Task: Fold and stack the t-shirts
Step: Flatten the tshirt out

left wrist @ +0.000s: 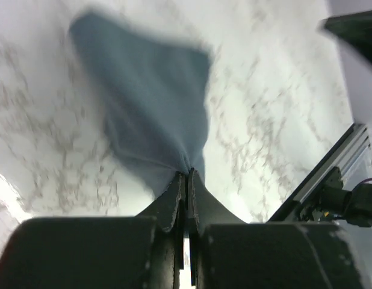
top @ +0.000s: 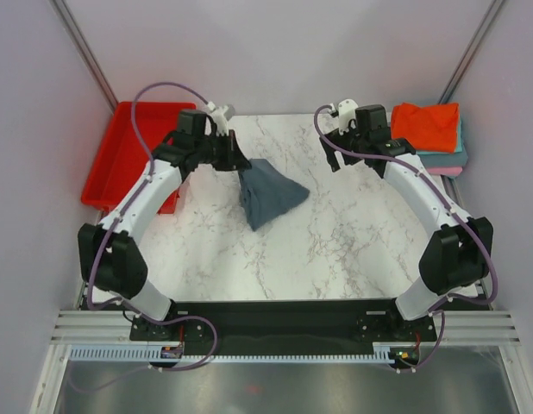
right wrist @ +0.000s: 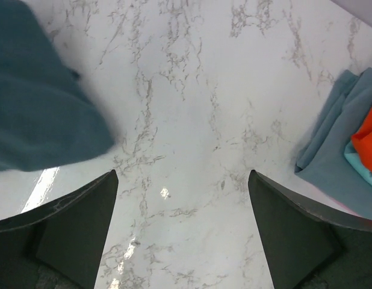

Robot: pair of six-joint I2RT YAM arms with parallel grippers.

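Observation:
A slate blue-grey t-shirt (top: 268, 193) hangs bunched from my left gripper (top: 241, 165), its lower part resting on the marble table (top: 335, 250). The left wrist view shows the jaws pressed together on a corner of that shirt (left wrist: 156, 108). My right gripper (top: 333, 153) is open and empty above bare marble at the back; in the right wrist view its fingers (right wrist: 71, 226) stand wide apart, with the shirt (right wrist: 35, 108) to their left. A folded stack (top: 432, 136) with the orange-red shirt (top: 427, 125) on top lies at the back right.
A red plastic tray (top: 120, 155) stands at the back left, partly off the marble. The folded stack's teal, grey-blue and pink layers (right wrist: 345, 150) show at the right of the right wrist view. Walls close in the back and both sides.

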